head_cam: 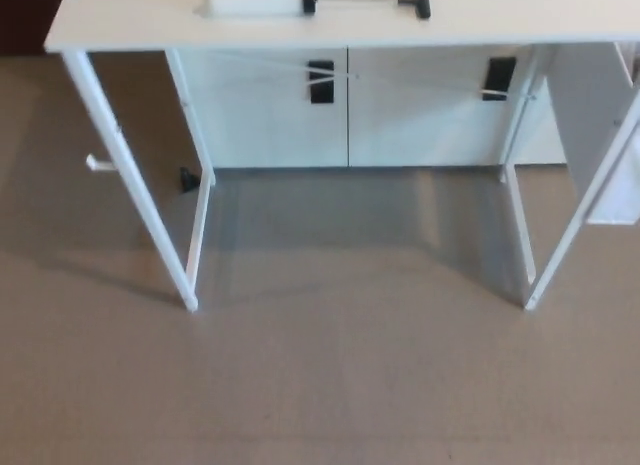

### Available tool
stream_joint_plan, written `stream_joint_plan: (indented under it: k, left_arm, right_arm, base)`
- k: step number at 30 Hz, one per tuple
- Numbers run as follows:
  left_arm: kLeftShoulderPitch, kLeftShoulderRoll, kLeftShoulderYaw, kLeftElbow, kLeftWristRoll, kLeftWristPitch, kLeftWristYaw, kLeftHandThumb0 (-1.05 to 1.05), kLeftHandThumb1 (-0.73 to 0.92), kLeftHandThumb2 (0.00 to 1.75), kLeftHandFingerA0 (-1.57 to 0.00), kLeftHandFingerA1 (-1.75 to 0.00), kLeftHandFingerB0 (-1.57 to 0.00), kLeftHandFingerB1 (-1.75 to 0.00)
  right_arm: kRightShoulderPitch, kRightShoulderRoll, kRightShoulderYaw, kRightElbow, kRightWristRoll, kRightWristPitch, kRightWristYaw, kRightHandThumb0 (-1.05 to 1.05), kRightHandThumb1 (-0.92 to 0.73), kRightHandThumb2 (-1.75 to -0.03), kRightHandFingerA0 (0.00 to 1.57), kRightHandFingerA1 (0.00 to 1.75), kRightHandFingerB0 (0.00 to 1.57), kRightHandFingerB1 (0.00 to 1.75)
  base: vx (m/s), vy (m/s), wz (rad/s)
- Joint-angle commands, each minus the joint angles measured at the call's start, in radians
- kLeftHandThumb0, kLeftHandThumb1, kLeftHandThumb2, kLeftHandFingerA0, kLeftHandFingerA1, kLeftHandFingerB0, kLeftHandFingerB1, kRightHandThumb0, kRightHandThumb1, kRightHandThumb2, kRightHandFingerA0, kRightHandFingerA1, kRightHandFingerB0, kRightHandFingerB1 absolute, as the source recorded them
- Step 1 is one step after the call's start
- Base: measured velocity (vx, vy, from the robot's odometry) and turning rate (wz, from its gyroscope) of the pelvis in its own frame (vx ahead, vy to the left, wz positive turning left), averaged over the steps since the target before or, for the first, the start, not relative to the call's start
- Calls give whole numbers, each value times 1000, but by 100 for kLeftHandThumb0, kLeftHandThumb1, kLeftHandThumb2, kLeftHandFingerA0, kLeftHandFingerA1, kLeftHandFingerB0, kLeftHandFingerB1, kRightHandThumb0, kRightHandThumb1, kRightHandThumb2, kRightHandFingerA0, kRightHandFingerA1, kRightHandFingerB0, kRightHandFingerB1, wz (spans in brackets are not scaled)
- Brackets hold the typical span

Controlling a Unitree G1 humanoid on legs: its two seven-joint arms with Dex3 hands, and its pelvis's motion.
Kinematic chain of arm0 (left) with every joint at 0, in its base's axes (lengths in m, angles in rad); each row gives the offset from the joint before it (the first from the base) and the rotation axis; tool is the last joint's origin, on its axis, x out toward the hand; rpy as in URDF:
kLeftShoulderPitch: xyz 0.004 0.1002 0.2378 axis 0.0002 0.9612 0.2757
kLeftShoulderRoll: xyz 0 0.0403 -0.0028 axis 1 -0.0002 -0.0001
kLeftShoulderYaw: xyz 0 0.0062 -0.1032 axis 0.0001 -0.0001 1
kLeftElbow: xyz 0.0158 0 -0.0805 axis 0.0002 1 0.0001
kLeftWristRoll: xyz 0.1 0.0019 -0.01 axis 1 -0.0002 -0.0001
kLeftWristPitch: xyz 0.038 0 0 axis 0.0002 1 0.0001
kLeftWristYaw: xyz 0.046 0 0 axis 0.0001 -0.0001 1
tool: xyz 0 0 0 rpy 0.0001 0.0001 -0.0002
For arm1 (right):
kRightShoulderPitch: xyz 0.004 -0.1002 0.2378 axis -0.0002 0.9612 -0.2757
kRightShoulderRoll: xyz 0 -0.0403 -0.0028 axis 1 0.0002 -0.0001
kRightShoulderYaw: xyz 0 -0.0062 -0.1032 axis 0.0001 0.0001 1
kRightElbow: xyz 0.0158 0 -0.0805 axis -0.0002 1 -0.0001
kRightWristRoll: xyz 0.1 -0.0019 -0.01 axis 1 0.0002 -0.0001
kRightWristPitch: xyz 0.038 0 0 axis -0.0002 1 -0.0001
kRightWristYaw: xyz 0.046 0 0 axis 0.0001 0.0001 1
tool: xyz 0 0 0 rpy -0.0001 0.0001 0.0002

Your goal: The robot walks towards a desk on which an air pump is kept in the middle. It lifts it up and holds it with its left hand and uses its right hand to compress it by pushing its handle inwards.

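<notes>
The air pump [300, 0] lies flat on the white desk [120, 27] near the top edge of the view, its black handle [422, 0] pointing right. Behind the desk legs stand white cabinets [400, 115]. Neither robot hand shows, so I cannot tell their state.

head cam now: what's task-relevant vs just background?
Job:
- air pump, lying on its side on the desk top
- pump handle, black T-bar, rod drawn out to the right
- desk, white

Background:
- white cabinets behind the desk, with black handles
- small dark thing on the floor, too small to identify

Neither robot hand is in view.
</notes>
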Motion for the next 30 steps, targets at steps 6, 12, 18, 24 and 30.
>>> stream_joint_plan:
  k: [6, 12, 18, 24, 30]
  left_arm:
    - [12, 29, -10, 21, -3, -39, -44, -6, 49, 92, -23, -54, -18, -49]
    - [2, 39, -16, 39, -2, -49, -48, -6, 49, 91, -24, -55, -17, -49]
    - [-7, 38, -18, 25, -5, -42, -36, -5, 48, 90, -26, -55, -18, -49]
    - [-14, 37, -14, -1, -11, -13, -16, -5, 46, 88, -28, -55, -21, -49]
    - [-19, 42, -21, -6, -3, -14, -15, -5, 48, 90, -22, -53, -18, -49]
  right_arm:
    - [12, -6, 11, 44, 0, -48, 15, -17, -63, -58, 58, 49, 43, 41]
    - [12, 1, 13, 48, 9, -63, 18, -15, -64, -58, 58, 50, 42, 42]
    - [3, -1, 17, 52, 8, -66, 19, -17, -63, -58, 58, 50, 43, 42]
    - [-9, 6, 3, 53, 25, -46, 6, -16, -62, -58, 60, 49, 42, 41]
    - [-6, 5, 12, 46, 11, -50, -1, -22, -60, -63, 53, 49, 39, 42]
  base:
    - [463, 101, -36]
    - [479, 210, -13]
    - [270, 60, 11]
    - [300, -137, 33]
    - [174, -40, -6]
